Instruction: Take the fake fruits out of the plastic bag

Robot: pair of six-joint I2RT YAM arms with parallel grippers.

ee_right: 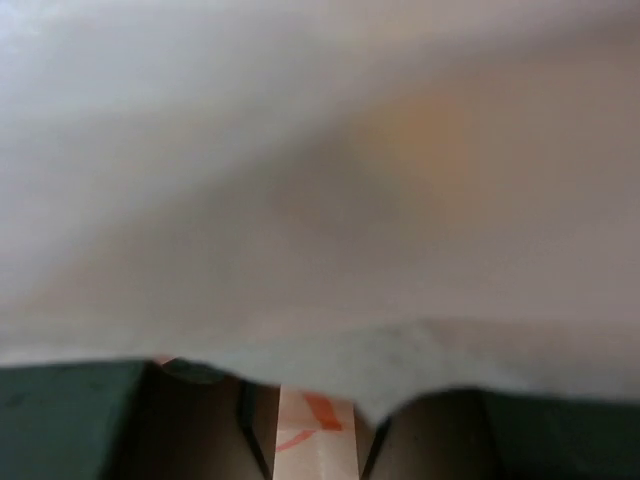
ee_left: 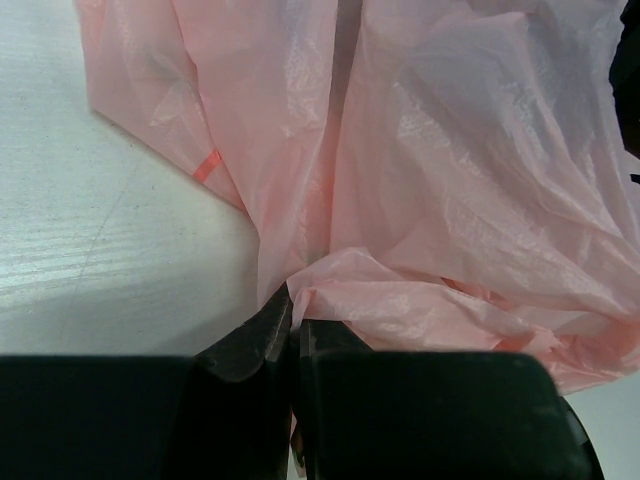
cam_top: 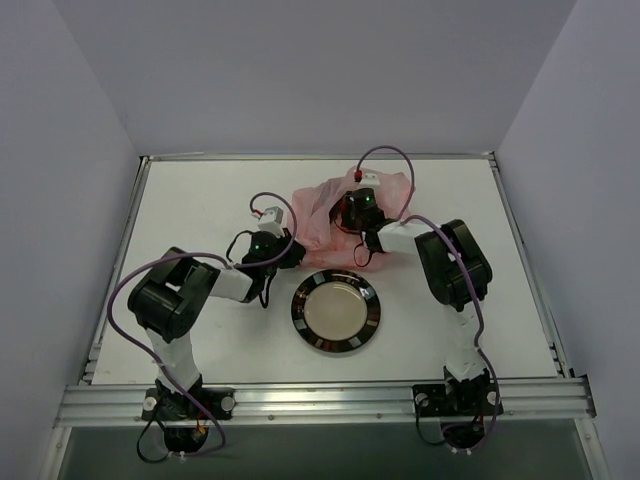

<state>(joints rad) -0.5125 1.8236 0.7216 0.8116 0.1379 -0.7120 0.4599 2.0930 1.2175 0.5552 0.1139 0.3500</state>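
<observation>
**Q:** Top external view: where does the plastic bag (cam_top: 310,208) lie?
**A:** At the far centre of the table (cam_top: 200,200), beyond the plate (cam_top: 298,312). The right gripper (cam_top: 358,210) sits over it.
**Q:** And the left gripper (ee_left: 292,322)?
**A:** Its jaws are pinched on a fold at the bag's near edge.
**Q:** And the right wrist view?
**A:** The fingers (ee_right: 195,430) stand apart, with blurred film draped across them. The fake fruits cannot be made out.

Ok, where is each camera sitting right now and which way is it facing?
Top: fixed above and behind, looking down on the table, plate and bag; left arm and right arm show whole.
Left wrist: on the left arm, facing forward along the left pincer, shut on a bag fold.
Right wrist: on the right arm, nose against blurred bag film; the right pincer open at the bottom.
Shared: all three see the bag.
</observation>
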